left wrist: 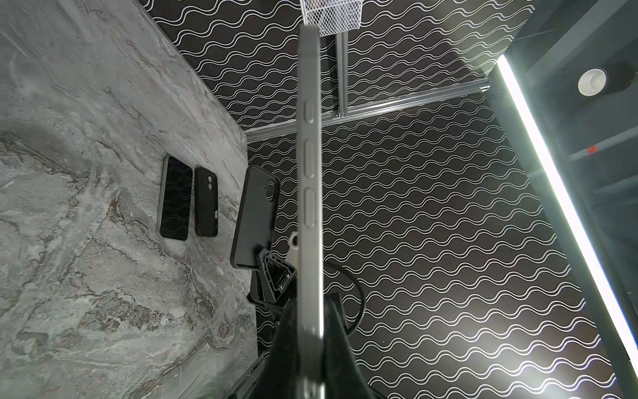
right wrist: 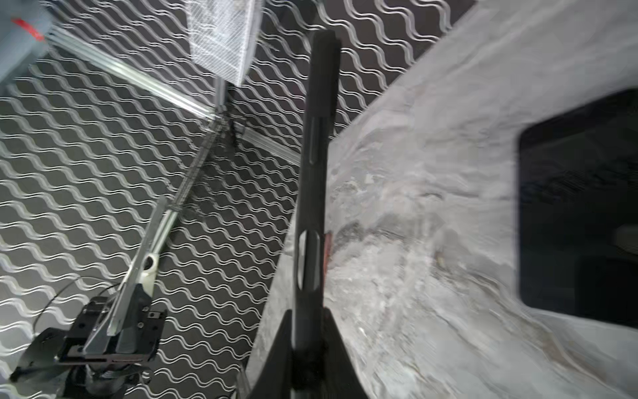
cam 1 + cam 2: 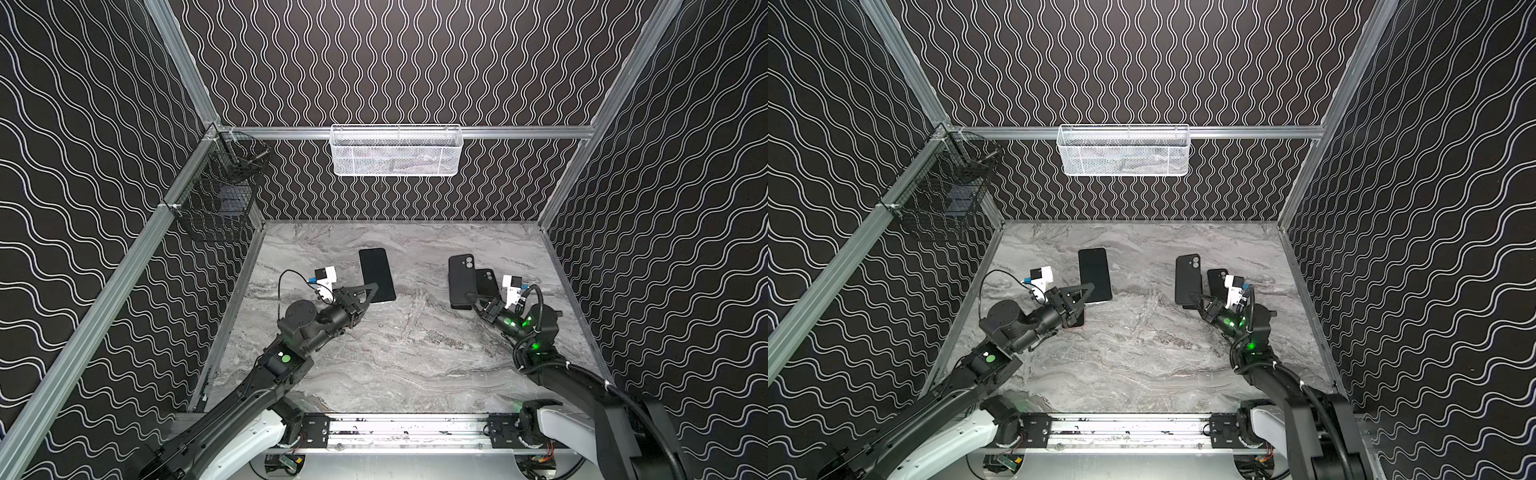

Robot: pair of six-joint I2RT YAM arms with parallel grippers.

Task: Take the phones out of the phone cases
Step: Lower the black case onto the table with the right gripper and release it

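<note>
Two phones and two cases are what you have in play. Your left gripper [image 3: 371, 292] is clenched on the bare phone [image 3: 376, 274], pinching its near end and holding it off the marble tabletop [image 3: 415, 353], left of centre in both top views. Its dark glossy screen faces up, and the left wrist view shows it edge-on: a grey metal rim with three long side buttons. Over on the right, your right gripper [image 3: 471, 298] is clamped on the near end of the matte black phone case [image 3: 460, 278]. The back faces the overhead camera, with rounded corners and two round camera circles at the far end. The right wrist view shows its thin black edge with a slot and a button cut-out, though that picture is blurred. Whether anything sits inside that case, you cannot tell. Counting on: a smaller black case [image 3: 487, 282] lies flat on the marble just beside the held one. The left wrist view gives you a second phone [image 1: 175, 203] lying next to it, silver rim, screen reflecting the wavy wall. One white mesh basket [image 3: 395, 151] hangs on the back rail, one black wire basket [image 3: 220, 195] on the left rail.
</note>
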